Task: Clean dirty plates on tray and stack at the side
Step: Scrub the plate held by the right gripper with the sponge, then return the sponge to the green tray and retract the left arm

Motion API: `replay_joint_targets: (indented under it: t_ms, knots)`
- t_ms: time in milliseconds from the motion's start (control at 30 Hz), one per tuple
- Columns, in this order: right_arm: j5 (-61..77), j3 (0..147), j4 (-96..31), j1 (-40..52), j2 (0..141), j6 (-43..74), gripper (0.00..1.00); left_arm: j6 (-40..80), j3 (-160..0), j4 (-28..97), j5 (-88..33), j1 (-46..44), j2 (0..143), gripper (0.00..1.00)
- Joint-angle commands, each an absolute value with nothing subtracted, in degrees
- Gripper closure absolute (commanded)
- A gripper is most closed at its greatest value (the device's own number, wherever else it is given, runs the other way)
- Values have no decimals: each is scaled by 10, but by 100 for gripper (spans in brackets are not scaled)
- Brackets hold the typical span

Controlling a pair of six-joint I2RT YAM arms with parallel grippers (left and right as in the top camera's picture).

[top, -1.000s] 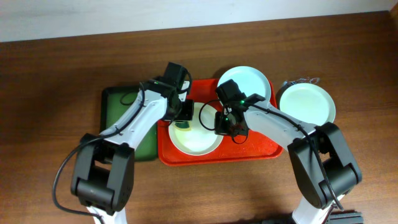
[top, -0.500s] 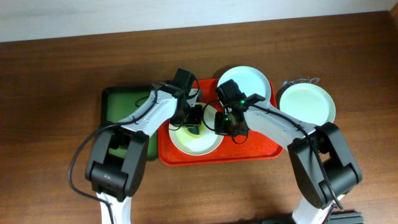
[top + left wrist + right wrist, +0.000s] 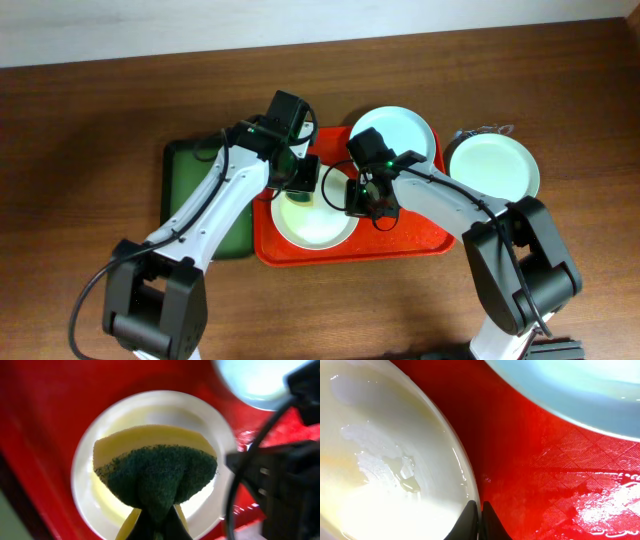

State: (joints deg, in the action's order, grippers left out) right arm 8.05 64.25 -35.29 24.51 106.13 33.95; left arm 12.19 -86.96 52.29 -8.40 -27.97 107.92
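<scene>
Left tool (image 3: 157, 522) is clenched on the sponge (image 3: 155, 470), over the plate (image 3: 318, 228) in the red tray (image 3: 420, 243). Right tool (image 3: 480, 510) pinches that plate's rim. Second plate (image 3: 405, 128) sits in the tray, third plate (image 3: 495, 165) beside it on the bench (image 3: 100, 120).

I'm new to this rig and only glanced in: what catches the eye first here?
The bright red tray sits at the centre of the overhead view, with both arms meeting over a white plate in it. The left gripper holds a yellow-and-green sponge over that plate, while the right gripper pinches its rim.
</scene>
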Motion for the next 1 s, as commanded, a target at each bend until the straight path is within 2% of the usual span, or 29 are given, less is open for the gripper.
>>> replay_joint_targets:
  t_ms: [0,267,400,500,567,700,867,967]
  knots:
    - [84,639,-353,247,1066,339,96,112,-867,515,-44,-283,1108,100]
    - [84,639,-352,247,1066,339,96,139,-863,461,-51,-284,1244,100]
    - [84,639,-351,247,1066,339,96,134,-863,471,-150,-284,1279,100]
    - [84,639,-351,247,1066,339,96,104,-866,475,-286,-283,1260,100]
    - [84,639,-352,247,1066,338,96,104,-866,475,-290,-280,1230,100]
    - [84,639,-353,247,1066,338,96,107,-866,485,-204,-280,1160,100]
    - [84,639,-353,247,1066,339,96,135,-866,552,-20,-275,1110,100]
    - [84,639,-353,247,1066,339,96,135,-866,579,9,-252,1103,100]
